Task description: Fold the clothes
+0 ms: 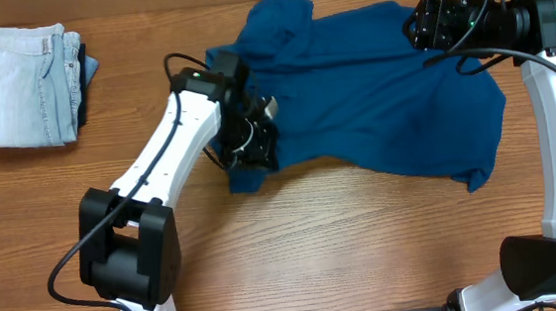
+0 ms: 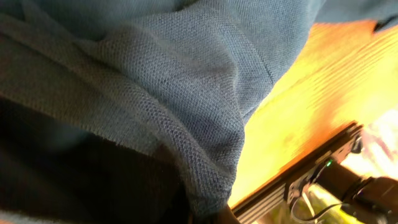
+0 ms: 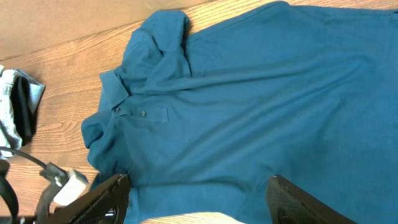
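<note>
The clothes, a deep teal polo shirt (image 1: 371, 79), lie spread and rumpled across the middle of the wooden table, collar and placket (image 3: 134, 111) toward the left. My left gripper (image 1: 250, 156) is at the shirt's left lower edge, shut on a bunched fold of the knit fabric (image 2: 186, 106), which fills the left wrist view. My right gripper (image 1: 434, 24) hovers over the shirt's far right part. It is open, with its two dark fingers (image 3: 102, 196) wide apart above the cloth (image 3: 249, 112) and nothing between them.
Folded pale denim jeans (image 1: 19, 86) lie at the table's far left. The table's front edge with a black rail (image 2: 298, 180) lies well away from the left gripper. Both arm bases stand at the near edge (image 1: 127, 252).
</note>
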Available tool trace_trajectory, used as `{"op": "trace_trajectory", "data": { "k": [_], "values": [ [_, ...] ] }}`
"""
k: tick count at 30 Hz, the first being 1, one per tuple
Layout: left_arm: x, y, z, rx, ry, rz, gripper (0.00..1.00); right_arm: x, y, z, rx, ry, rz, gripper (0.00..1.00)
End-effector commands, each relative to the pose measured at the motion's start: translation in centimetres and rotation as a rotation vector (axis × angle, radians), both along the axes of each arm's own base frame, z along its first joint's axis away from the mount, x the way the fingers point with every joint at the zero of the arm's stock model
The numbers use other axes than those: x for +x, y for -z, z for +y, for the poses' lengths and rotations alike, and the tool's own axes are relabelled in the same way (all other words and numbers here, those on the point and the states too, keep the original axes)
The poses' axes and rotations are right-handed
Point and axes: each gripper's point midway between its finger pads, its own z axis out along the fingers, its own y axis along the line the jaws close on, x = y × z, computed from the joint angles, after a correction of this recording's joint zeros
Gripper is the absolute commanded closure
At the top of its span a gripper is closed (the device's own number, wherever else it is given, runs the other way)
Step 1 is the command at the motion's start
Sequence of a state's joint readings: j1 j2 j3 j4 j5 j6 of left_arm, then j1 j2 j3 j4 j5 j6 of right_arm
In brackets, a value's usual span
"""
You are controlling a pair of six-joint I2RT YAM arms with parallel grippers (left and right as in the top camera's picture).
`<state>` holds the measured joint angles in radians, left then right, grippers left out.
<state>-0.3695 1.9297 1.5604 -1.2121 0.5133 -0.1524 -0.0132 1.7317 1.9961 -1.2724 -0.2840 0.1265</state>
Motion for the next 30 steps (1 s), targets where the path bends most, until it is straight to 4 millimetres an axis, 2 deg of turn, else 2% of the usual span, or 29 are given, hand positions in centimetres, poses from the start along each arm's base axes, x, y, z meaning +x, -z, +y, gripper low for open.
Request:
{"op": "trace_trajectory", "data": {
  "k": [1,4,8,15,16,19,24,26,29,30],
  "values": [
    [-0.9,-0.1,0.3,0.053,0.038,-0.001,0.95,0.1,-0.3,-0.5,-0.024,0.016,-0.015,0.26],
    [-2.0,-0.2,0.7,0.071,0.043,0.045,0.95,0.0,-0.2,-0.8,-0.038,0.026,-0.010,0.26],
    [-3.5,0.0,2.2,0.152,0.051,0.103,0.96,0.0,-0.1,-0.9,-0.040,0.028,-0.007,0.25],
    [-4.9,-0.1,3.4,0.222,0.068,0.154,0.95,0.0,-0.1,-0.9,-0.041,0.030,-0.007,0.25],
    [-5.1,-0.2,3.4,0.225,0.072,0.159,0.94,0.0,-0.1,-0.9,-0.042,0.030,-0.007,0.25],
    [-5.2,-0.2,3.4,0.233,0.078,0.156,0.84,0.0,-0.1,-1.2,-0.053,0.038,-0.007,0.24],
    [-4.7,-0.3,4.3,0.285,0.065,0.117,0.74,0.0,-0.1,-1.2,-0.053,0.038,-0.007,0.24],
    [-4.2,-0.7,4.9,0.314,0.051,0.091,0.74,0.0,-0.1,-1.2,-0.055,0.039,-0.007,0.24],
    [-2.6,-2.0,5.5,0.333,0.014,0.001,0.74,0.0,0.0,-1.5,-0.069,0.049,-0.006,0.23],
    [-1.2,-2.7,5.6,0.335,0.000,-0.076,0.73,0.0,0.1,-1.5,-0.070,0.052,-0.001,0.22]
  ]
}}
